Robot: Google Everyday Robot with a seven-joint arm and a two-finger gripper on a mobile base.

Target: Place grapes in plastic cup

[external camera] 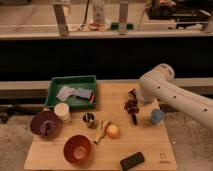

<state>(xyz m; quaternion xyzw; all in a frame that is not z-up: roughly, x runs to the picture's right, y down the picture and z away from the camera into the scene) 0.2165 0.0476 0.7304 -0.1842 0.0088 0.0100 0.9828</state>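
Note:
The grapes [130, 106], a small dark red bunch, hang well above the wooden table [150, 150] right of its middle. My gripper [133, 99] is shut on the grapes, at the end of the white arm [170, 92] that reaches in from the right. The plastic cup [157, 116], small and light blue, stands upright on the table just right of the grapes, in full view. A short gap separates the bunch from the cup's rim.
A green tray [55, 87] holding a few items sits at the back left. A white cup [62, 111], a small metal cup [89, 118], a purple bowl [45, 123], a red bowl [77, 148], an orange fruit [113, 131] and a black object [132, 160] are spread over the table.

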